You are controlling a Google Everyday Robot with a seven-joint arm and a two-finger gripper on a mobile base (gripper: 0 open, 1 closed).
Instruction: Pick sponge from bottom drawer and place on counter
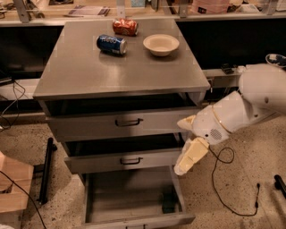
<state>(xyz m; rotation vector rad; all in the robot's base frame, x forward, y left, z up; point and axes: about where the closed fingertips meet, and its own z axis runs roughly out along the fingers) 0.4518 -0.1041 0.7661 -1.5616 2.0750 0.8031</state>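
At the right side of the cabinet (89,127), your gripper (191,154) hangs above the bottom drawer (116,201), holding nothing; how open it is I cannot tell. The sponge (169,203) lies by the right wall of this drawer. You are at the reach step, I judge: next, descend onto it.

The floor (241,134) is pale speckled stone under warm light. At the far side a long tan bench (89,12) runs from left to right, dark underneath. A thin black cable (212,181) curls on the floor at the right. At the near left lie a black bar (47,172) and a wooden block (13,181). The gripper (187,150) hangs at the right, just left of this cable.
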